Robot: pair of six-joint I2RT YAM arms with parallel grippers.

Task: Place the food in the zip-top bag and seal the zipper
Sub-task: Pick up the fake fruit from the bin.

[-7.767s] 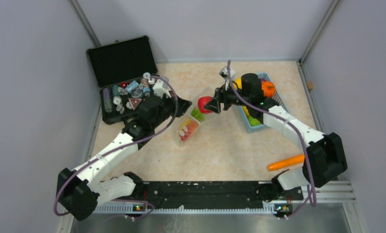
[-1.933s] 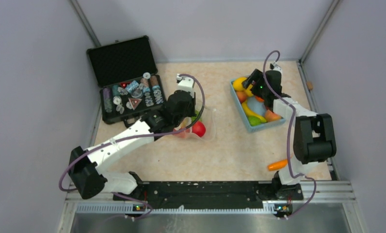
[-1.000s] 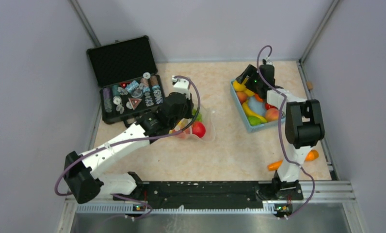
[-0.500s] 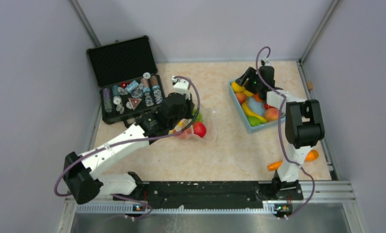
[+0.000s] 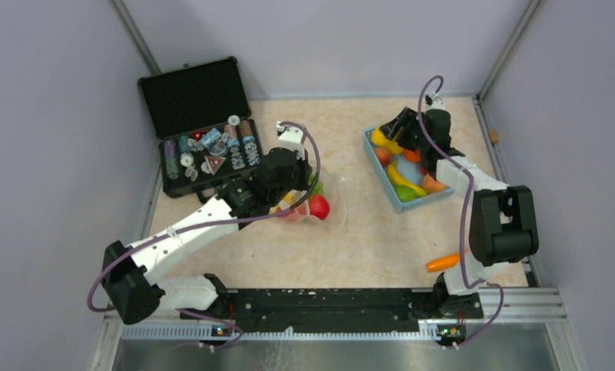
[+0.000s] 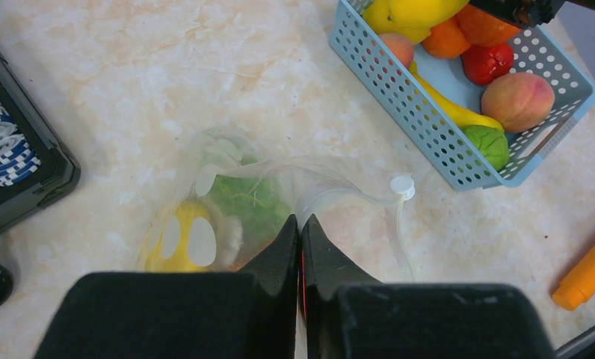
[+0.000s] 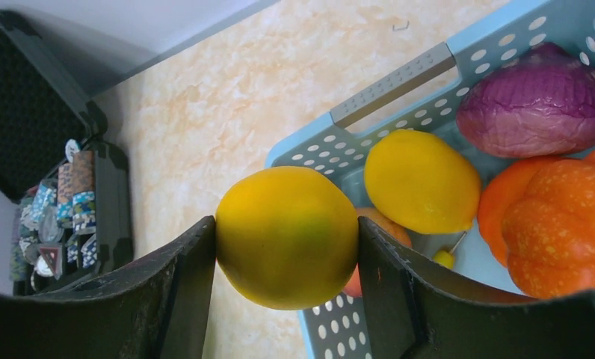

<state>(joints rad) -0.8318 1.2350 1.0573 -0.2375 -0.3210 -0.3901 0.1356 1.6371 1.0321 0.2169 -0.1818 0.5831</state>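
The right end effector (image 7: 285,228) clamps a round yellow-orange plastic toy fruit (image 7: 287,250) between partly spread jaws, at the corner of the light-blue slatted plastic basket (image 7: 313,146). The left end effector (image 6: 300,224) — pinched shut — grips the clear white-dotted zip-top bag (image 6: 218,161) on the bench (image 6: 167,60).

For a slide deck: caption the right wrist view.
Right gripper clamps a yellow fruit at the blue basket's corner, beside a lemon, purple onion and orange pumpkin.
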